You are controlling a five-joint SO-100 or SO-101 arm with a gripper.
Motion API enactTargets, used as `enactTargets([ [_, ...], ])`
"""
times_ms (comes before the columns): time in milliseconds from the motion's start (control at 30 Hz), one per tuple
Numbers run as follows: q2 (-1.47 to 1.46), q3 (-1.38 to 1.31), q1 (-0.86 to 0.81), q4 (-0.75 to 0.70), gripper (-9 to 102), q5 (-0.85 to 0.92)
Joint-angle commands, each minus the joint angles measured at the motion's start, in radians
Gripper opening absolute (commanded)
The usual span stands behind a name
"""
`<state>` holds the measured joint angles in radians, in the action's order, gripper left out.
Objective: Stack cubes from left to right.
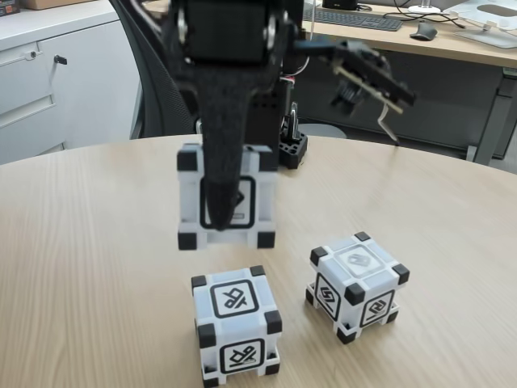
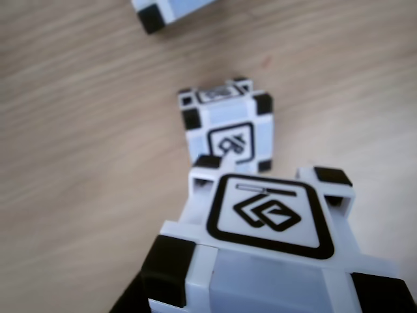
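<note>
Office, round wooden table (image 1: 97,242). Jaws (image 1: 222,206) grip cube (image 1: 194,198) aloft; target cube (image 1: 236,327) sits below, slightly nearer camera; third cube (image 1: 357,284) right.

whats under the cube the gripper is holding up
A second cube lies under the lifted cube; it hangs clear above it. The second cube sits nearer the camera, a third to its right. The gripper covers the lifted cube's front symbol.
</note>
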<state>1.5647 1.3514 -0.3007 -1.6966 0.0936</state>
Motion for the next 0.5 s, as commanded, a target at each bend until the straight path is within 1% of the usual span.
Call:
enactTargets([
  [0,0.0,-0.055,-0.008,0.011,0,-0.032],
  [100,-0.012,-0.055,-0.008,0.011,0,-0.078],
  [467,-0.069,-0.057,-0.006,0.012,0,-0.133],
])
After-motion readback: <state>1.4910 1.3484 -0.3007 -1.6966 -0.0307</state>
